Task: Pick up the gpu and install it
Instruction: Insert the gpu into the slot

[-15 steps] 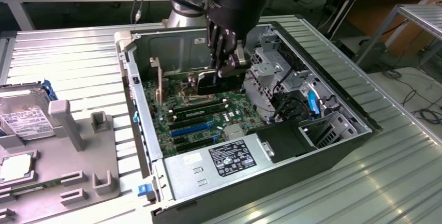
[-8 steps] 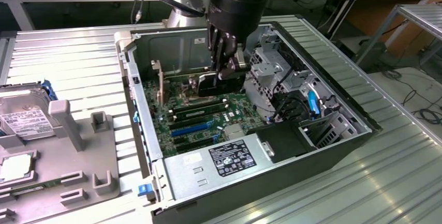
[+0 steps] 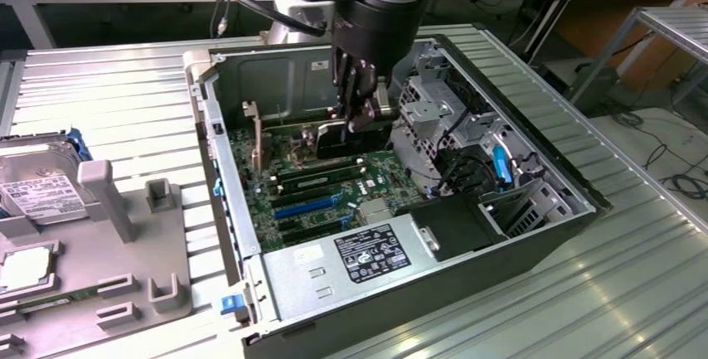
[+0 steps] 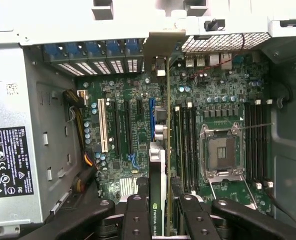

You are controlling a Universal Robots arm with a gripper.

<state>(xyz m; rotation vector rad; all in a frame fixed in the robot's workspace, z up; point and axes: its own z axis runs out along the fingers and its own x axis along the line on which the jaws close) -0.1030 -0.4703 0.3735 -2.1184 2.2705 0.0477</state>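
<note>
Noted gripper point(image 3: 360, 114) jaws pinching the gpu point(image 3: 332, 139), held on edge inside the open computer case point(image 3: 221, 178). Observed card close over the motherboard point(image 3: 332, 203), in line with its slots.

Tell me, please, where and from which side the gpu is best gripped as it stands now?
Its upper long edge, from above: the gpu stands on edge over the motherboard, flat faces sideways, so fingers pinch the two faces. The gripper is shut on it that way.

The case point(image 3: 271, 77) is matt sheet metal; the gpu point(image 4: 156, 200) looks black plastic.
</note>
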